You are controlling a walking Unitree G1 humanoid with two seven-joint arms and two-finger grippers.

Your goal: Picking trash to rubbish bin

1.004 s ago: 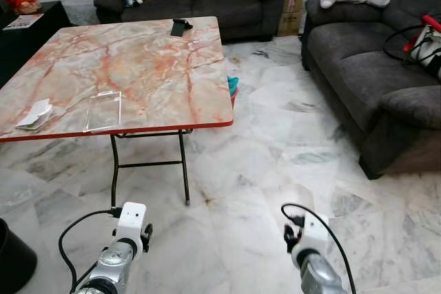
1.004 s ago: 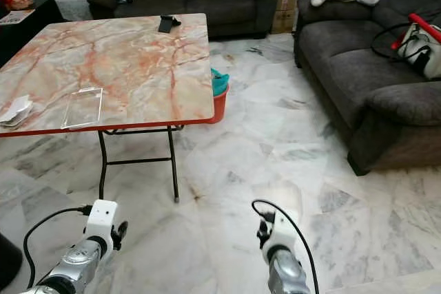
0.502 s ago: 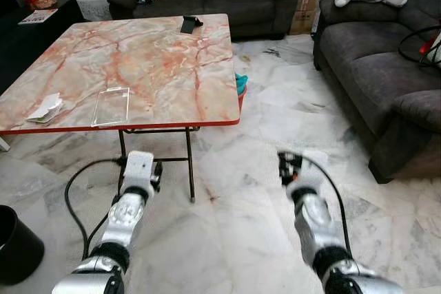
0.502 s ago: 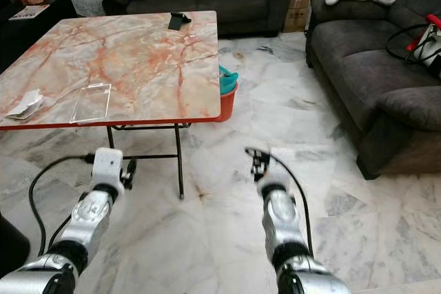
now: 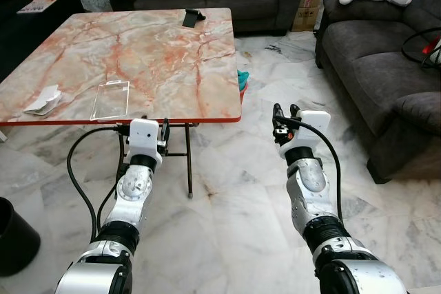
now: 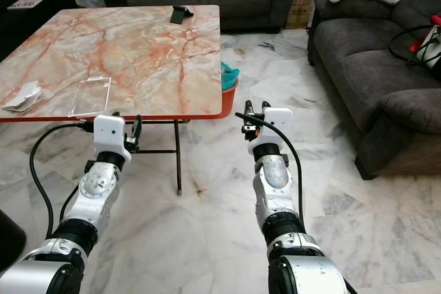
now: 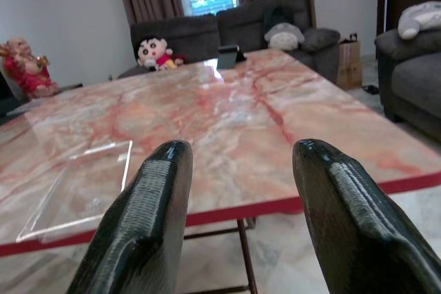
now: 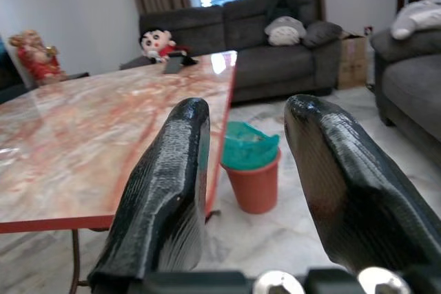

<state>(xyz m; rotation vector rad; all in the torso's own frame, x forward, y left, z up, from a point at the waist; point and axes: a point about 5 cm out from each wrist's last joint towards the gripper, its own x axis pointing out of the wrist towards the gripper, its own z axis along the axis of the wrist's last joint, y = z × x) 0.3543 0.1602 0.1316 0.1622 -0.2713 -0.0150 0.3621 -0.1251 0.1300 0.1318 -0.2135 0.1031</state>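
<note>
Marble-patterned pink and orange bench (image 5: 138, 53) with a red edge and black folding legs stands on the pale marble floor (image 5: 234, 197). Left hand (image 7: 238, 222) raised just before the bench's near edge, fingers apart, holding nothing. Right hand (image 8: 241, 191) raised off the bench's right corner, over the floor, fingers apart, empty too. Clear flat plastic tray (image 5: 111, 99) lies near the front edge of the bench, crumpled white paper scrap (image 5: 43, 100) to its left near the same edge, apart from the tray. Small black object (image 5: 192, 16) at the far edge. Orange plastic rubbish bin with a teal liner (image 8: 250, 170) sits on the floor beside the bench's right side. Black round container (image 5: 15, 235) on the floor at far left. Dark grey sofas (image 5: 372, 53) behind and right.
</note>
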